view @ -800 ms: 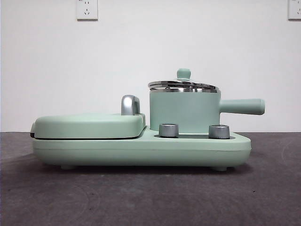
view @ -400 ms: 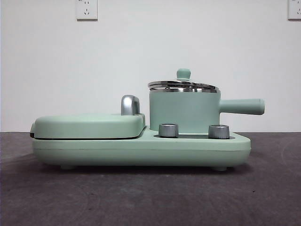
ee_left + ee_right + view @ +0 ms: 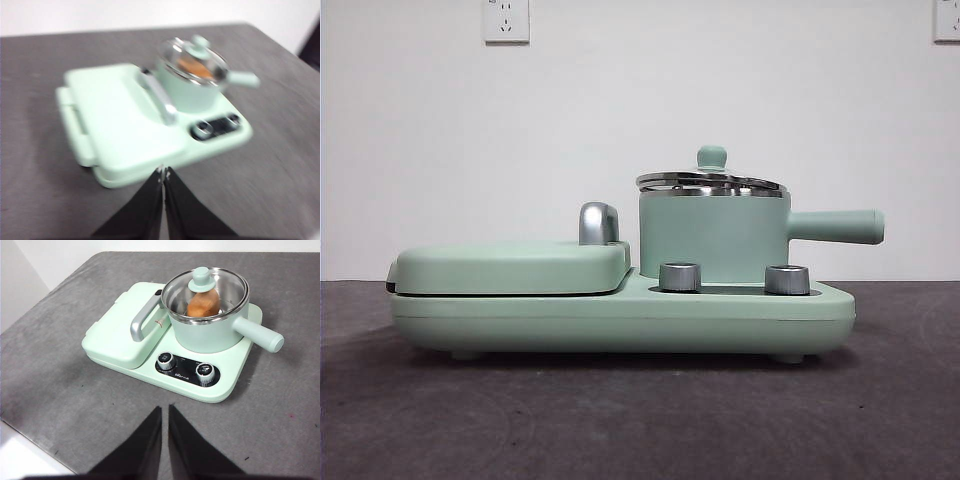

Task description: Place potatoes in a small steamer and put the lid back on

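The mint-green small steamer (image 3: 712,240) stands on the right of a green appliance base, its straight handle pointing right. The glass lid (image 3: 710,181) with its green knob sits on the steamer's rim. The right wrist view shows the orange-brown potato (image 3: 203,303) inside the steamer (image 3: 210,332) under the lid (image 3: 205,287). It also shows, blurred, in the left wrist view (image 3: 194,67). My left gripper (image 3: 162,172) is shut and empty, off the appliance's front edge. My right gripper (image 3: 165,410) is shut and empty, short of the dial side. Neither gripper shows in the front view.
A flat green griddle cover (image 3: 510,265) with a chrome handle (image 3: 597,223) takes up the base's left half (image 3: 620,320). Two steel dials (image 3: 680,277) sit at the base's front. The grey table's edge (image 3: 30,435) runs close to my right gripper.
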You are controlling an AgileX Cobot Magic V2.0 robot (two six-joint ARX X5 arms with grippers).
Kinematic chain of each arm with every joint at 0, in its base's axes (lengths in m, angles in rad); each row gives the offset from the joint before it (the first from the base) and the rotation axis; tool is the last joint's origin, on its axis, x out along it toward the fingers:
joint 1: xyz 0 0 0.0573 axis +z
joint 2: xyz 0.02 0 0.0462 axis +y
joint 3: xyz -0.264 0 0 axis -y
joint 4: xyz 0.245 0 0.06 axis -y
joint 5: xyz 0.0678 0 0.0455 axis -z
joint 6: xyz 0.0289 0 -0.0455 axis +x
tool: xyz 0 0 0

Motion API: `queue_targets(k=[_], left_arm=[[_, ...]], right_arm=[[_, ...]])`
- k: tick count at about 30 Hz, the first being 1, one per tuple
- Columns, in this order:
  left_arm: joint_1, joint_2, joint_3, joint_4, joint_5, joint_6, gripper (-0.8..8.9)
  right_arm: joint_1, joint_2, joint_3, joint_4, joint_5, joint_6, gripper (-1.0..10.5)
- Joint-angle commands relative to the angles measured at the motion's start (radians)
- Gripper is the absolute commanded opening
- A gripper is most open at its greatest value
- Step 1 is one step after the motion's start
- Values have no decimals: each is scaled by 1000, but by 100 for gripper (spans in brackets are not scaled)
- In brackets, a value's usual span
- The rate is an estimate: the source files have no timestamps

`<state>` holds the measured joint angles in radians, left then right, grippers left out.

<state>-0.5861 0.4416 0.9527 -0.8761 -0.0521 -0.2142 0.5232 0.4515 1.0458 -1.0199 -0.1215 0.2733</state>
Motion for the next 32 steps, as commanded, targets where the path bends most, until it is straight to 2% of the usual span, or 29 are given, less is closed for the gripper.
queue_targets(k=[1, 6, 12, 17, 28, 32], left_arm=[[98, -46, -76, 66, 0, -6, 6], [301, -206, -347, 317, 0, 12, 6], [465, -359, -615, 443, -1, 71, 6], [500, -410, -764, 477, 0, 73, 6], [524, -438, -905, 593, 20, 110, 6], [523, -438, -913, 615, 104, 207, 6]], right_arm=[[6, 4, 9, 10, -2, -4, 19], [6, 4, 9, 10, -2, -4, 19], [6, 4, 9, 10, -2, -4, 19], [6, 4, 9, 10, -2, -4, 19], [6, 4, 9, 10, -2, -4, 19], [6, 4, 9, 10, -2, -4, 19]])
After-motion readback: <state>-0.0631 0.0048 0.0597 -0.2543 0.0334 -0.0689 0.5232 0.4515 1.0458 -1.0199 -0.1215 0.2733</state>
